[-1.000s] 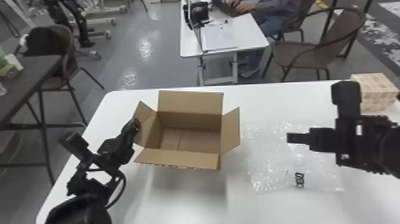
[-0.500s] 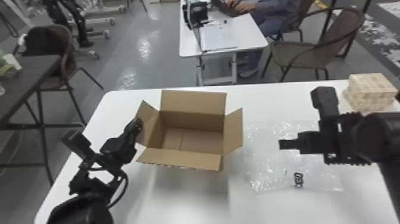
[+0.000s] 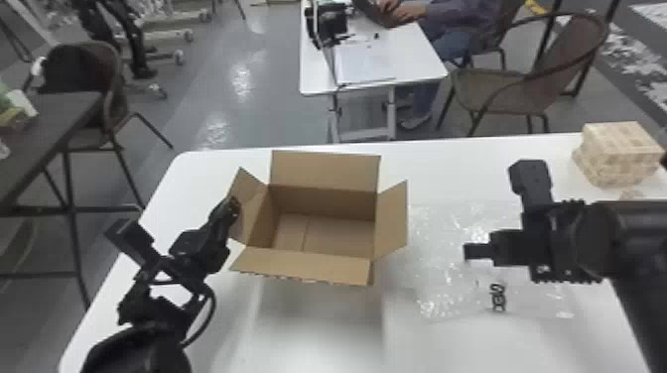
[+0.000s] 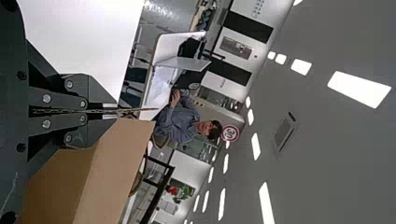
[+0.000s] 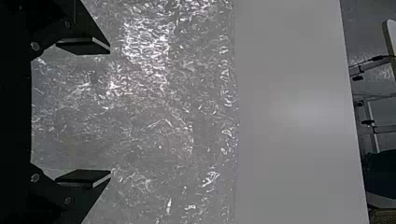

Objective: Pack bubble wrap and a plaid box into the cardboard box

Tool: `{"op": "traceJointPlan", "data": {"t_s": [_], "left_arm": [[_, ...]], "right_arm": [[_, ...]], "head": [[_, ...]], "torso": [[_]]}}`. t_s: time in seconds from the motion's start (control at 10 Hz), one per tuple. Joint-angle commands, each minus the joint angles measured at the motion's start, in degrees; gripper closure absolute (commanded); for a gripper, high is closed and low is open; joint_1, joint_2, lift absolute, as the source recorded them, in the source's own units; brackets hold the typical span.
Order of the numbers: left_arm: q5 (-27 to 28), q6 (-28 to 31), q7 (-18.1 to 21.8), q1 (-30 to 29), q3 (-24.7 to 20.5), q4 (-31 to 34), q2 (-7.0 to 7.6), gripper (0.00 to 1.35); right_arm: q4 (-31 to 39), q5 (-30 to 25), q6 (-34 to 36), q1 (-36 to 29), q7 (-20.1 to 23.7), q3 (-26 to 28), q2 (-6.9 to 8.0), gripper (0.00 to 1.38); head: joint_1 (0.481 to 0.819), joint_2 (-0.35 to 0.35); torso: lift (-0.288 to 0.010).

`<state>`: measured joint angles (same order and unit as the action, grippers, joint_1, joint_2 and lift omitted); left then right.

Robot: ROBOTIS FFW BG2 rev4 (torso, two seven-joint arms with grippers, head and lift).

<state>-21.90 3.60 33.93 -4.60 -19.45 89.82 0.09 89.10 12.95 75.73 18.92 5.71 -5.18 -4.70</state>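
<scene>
The open cardboard box (image 3: 322,235) stands on the white table with its flaps spread. My left gripper (image 3: 231,207) is at the box's left flap; in the left wrist view the gripper (image 4: 111,111) is shut on that flap, seen edge-on between its fingers. Clear bubble wrap (image 3: 441,278) lies flat to the right of the box. Above it is my right gripper (image 3: 469,252), pointing left. In the right wrist view this gripper (image 5: 110,112) is open, with the bubble wrap (image 5: 154,102) spread below its fingers. The beige plaid box (image 3: 618,155) sits at the table's back right.
White table (image 3: 317,332) surface extends in front of the cardboard box. Behind stand another white table (image 3: 417,59) with a seated person and a brown chair (image 3: 501,92). A dark table (image 3: 59,124) is off to the left.
The right arm has moved down over the bubble wrap. The cardboard box has shifted slightly right, with my left gripper staying at its flap.
</scene>
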Motion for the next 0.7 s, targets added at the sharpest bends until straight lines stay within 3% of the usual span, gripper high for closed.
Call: {"op": "traceJointPlan", "data": {"t_s": [0.0, 0.1, 0.3, 0.6], "left_arm": [[-0.07, 0.00, 0.00, -0.06, 0.02, 0.00, -0.24, 1.22], [-0.16, 0.00, 0.00, -0.06, 0.02, -0.09, -0.24, 1.22], [-0.25, 0.00, 0.00, -0.06, 0.11, -0.09, -0.24, 1.22], [-0.34, -0.09, 0.00, -0.15, 0.02, -0.09, -0.24, 1.22]], "right_arm": [[-0.59, 0.41, 0.29, 0.24, 0.00, 0.00, -0.22, 0.66], [-0.59, 0.58, 0.47, 0.24, 0.09, -0.09, -0.40, 0.72], [1.17, 0.76, 0.29, -0.29, 0.09, 0.00, -0.84, 1.00], [6.97, 4.18, 1.35, -1.61, 0.09, 0.44, -2.60, 1.01]], "head": [[0.695, 0.145], [0.695, 0.144], [0.695, 0.143], [0.695, 0.142]], "torso": [[-0.110], [-0.110], [-0.110], [-0.110]]}}
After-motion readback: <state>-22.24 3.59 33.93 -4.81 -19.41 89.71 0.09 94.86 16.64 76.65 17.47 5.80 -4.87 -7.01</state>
